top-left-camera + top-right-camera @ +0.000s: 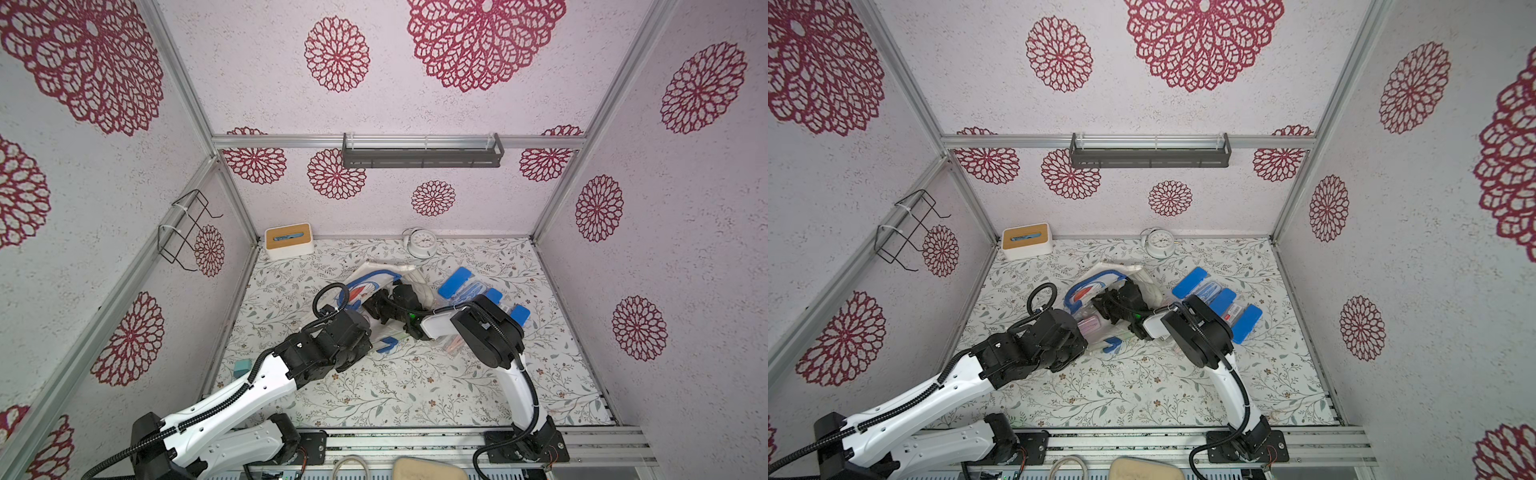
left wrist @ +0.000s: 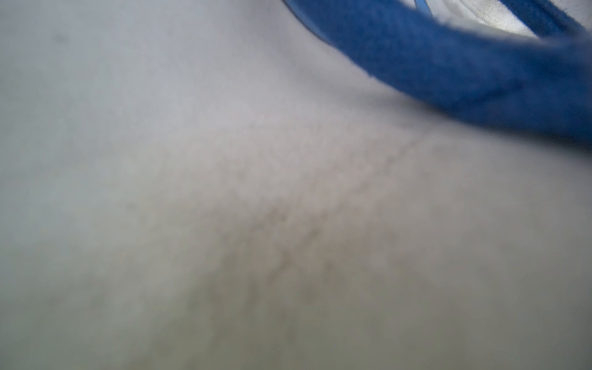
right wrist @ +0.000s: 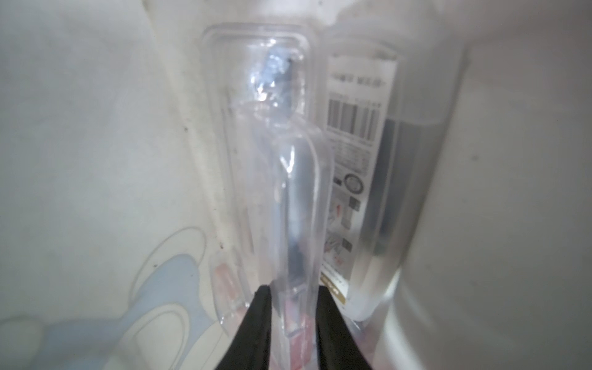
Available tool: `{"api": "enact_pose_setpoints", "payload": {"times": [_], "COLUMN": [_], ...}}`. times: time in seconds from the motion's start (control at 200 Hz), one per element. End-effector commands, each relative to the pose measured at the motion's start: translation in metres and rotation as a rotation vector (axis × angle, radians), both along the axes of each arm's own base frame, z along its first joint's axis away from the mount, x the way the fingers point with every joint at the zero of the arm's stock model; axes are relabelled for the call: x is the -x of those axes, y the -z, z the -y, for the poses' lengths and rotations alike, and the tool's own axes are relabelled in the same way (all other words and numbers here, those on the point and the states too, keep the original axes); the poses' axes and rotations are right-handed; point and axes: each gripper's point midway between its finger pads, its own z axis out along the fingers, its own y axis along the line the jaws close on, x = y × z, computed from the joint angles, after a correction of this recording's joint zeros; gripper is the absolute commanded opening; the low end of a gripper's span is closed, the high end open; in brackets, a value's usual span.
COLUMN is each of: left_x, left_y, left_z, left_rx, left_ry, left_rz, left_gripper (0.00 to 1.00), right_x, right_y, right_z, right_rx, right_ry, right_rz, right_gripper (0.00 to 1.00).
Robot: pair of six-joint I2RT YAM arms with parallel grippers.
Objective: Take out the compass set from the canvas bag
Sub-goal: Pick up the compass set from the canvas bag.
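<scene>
Right gripper: my right gripper sat deep inside the canvas bag, jaws narrow, with a black finger against each long side of the compass set.
Compass set: it was a clear moulded case with a slim dark instrument inside, running away from my fingers. All of it that I could see lay within the bag.
Beside it: a clear pack with a barcode label lay just beside the case on one side. On the other side was bag cloth with a pale blue print.
Left gripper: it was closed fully and hidden under my left wrist, so I could not tell what it pinched. Its camera showed only blurred off-white cloth and a blue strap handle.
Bag: the canvas bag lay crumpled towards the back of the table in both top views, and both my arms met at it.
Around the bag: blue-ended cases lay near my right arm, and a pink case lay by my left wrist.
Back edge: a tissue box stood in the corner, and a white alarm clock stood behind the bag.
</scene>
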Motion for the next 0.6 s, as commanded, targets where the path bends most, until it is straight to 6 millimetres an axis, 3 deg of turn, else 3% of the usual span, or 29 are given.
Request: {"api": "enact_pose_setpoints", "payload": {"times": [0.0, 0.275, 0.595], "left_x": [0.011, 0.008, -0.002], "left_y": [-0.001, -0.004, -0.005], "left_z": [-0.007, -0.008, 0.0], "left_rx": [0.006, 0.004, 0.002], "left_ry": [0.002, -0.005, -0.006], "left_rz": [-0.028, -0.019, -0.008], "left_gripper": [0.0, 0.0, 0.0], "right_x": [-0.009, -0.005, 0.02], "right_y": [-0.048, -0.046, -0.074], "right_z": [0.008, 0.016, 0.033], "right_rx": [-0.084, -0.093, -0.057], "right_ry": [0.029, 0.055, 0.078], "right_rz": [0.092, 0.059, 0.062], "right_gripper": [0.23, 0.2, 0.2]}}
